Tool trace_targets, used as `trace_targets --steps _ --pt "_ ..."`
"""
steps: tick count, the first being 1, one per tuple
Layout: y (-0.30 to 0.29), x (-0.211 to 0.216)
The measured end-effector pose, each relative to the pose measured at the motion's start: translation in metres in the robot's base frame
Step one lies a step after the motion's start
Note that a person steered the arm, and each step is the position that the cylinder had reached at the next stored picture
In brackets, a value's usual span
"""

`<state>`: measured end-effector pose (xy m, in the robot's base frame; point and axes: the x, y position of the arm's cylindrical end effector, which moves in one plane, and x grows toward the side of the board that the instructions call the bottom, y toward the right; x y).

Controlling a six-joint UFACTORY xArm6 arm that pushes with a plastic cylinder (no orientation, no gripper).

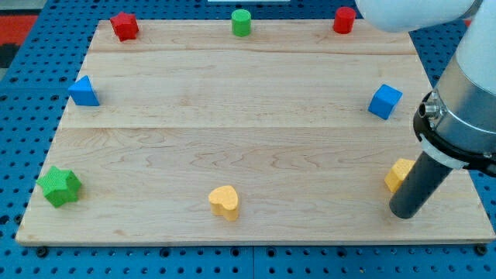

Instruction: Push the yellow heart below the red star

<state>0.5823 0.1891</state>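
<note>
My tip (405, 215) was seen bare, gripping nothing, just in front of a yellow block (400, 173). The yellow heart (225, 201) lay well to its left; the red star (124, 25) far up-left. A push from the heart's right was judged best.

Pale wood-grain surface (256, 116) on a blue pegboard (31, 93). Blocks: red star (124, 25), green cylinder (242, 22), red cylinder (344, 20), blue triangle (84, 91), blue cube (384, 101), green star (60, 186), yellow heart (225, 201), yellow block (398, 174). Dark rod; my tip (404, 214).
</note>
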Motion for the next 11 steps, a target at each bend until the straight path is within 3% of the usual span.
trace_targets --steps 2,3,4,5,6,7,8,9,10,11 --pt "0.001 0.002" --pt "-0.011 0.027" --pt "-0.052 0.036" --pt "-0.16 0.031" --pt "-0.203 0.022" --pt "-0.224 -0.052" --pt "-0.264 -0.083" --pt "-0.246 -0.049" --pt "-0.311 -0.039" --pt "-0.326 -0.095"
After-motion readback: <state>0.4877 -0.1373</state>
